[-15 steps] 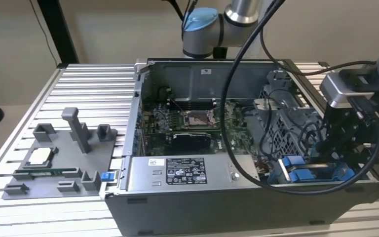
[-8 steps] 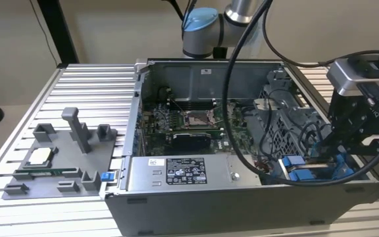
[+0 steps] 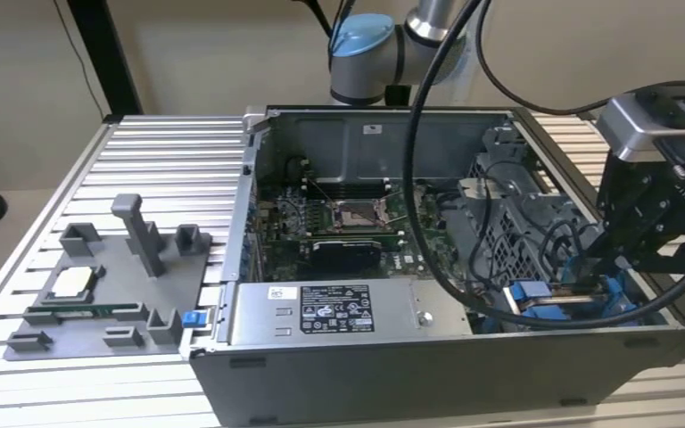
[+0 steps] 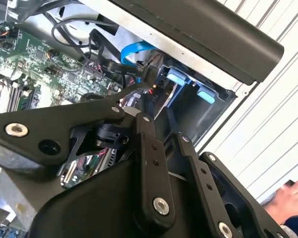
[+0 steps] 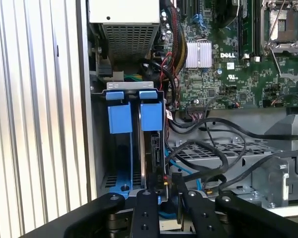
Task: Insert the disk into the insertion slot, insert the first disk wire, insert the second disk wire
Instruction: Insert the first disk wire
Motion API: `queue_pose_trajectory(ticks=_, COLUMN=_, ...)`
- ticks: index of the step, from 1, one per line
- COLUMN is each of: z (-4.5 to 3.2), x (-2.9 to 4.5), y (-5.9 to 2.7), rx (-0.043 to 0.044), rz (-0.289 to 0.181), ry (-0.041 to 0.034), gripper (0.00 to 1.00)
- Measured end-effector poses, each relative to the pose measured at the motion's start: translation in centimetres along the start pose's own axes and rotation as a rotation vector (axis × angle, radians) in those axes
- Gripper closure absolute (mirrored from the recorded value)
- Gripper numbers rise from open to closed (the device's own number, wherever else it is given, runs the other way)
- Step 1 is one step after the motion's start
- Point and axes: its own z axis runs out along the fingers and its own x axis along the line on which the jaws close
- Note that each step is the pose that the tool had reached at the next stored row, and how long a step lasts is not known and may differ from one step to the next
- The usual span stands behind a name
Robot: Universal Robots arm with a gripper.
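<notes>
Disk (image 5: 156,153) seated in insertion slot (image 5: 120,184) — gripper (image 5: 164,194) just beside its connector edge; cannot tell whether clenched.

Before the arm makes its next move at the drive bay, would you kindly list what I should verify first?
1. Disk in the insertion slot: ok, its blue frame sits inside the bay in the first wrist view.
2. Gripper at the disk's connector end: ok.
3. Red-and-black wire plugged into the disk: cannot tell, it ends near the gripper.
4. Path free of loose black cables: not ok, they loop right beside the bay.
5. People clear: not ok, a person's hand is nearby in the second wrist view.
</notes>
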Motion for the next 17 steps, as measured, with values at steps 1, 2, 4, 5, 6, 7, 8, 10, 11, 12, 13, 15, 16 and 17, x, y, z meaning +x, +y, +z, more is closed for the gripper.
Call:
queue_pose_trajectory(ticks=1, z=-0.02, x=0.00, y=0.00, rx=0.0000, rz=0.000, ry=0.0003, gripper=1.00)
queue_pose_trajectory(ticks=2, z=-0.03, x=-0.01, y=-0.01, rx=0.0000, rz=0.000, ry=0.0004, gripper=1.00)
queue_pose_trajectory(ticks=4, z=-0.05, x=-0.01, y=-0.15, rx=0.0000, rz=0.000, ry=0.0007, gripper=1.00)
queue_pose_trajectory(ticks=5, z=-0.06, x=-0.02, y=-0.24, rx=-0.0001, rz=0.000, ry=0.0005, gripper=1.00)
queue_pose_trajectory(ticks=6, z=-0.13, x=-0.04, y=-0.32, rx=-0.0003, rz=0.000, ry=0.0004, gripper=1.00)
queue_pose_trajectory(ticks=7, z=-0.26, x=-0.06, y=-0.39, rx=-0.0009, rz=0.000, ry=0.0003, gripper=1.00)
queue_pose_trajectory(ticks=8, z=-0.48, x=-0.09, y=-0.45, rx=-0.0019, rz=0.000, ry=0.0003, gripper=1.00)
queue_pose_trajectory(ticks=10, z=-0.97, x=-0.15, y=-0.55, rx=-0.0034, rz=0.000, ry=0.0003, gripper=1.00)
queue_pose_trajectory(ticks=11, z=-1.17, x=-0.18, y=-0.61, rx=-0.0038, rz=0.000, ry=0.0001, gripper=1.00)
queue_pose_trajectory(ticks=12, z=-1.30, x=-0.20, y=-0.72, rx=-0.0041, rz=0.000, ry=-0.0003, gripper=1.00)
queue_pose_trajectory(ticks=13, z=-1.35, x=-0.22, y=-0.88, rx=-0.0043, rz=0.000, ry=-0.0013, gripper=1.00)
queue_pose_trajectory(ticks=15, z=-1.37, x=-0.25, y=-1.28, rx=-0.0047, rz=-0.001, ry=-0.0048, gripper=1.00)
queue_pose_trajectory(ticks=16, z=-1.37, x=-0.25, y=-1.46, rx=-0.0049, rz=-0.002, ry=-0.0061, gripper=1.00)
queue_pose_trajectory(ticks=17, z=-1.37, x=-0.26, y=-1.64, rx=-0.0051, rz=-0.003, ry=-0.0072, gripper=1.00)
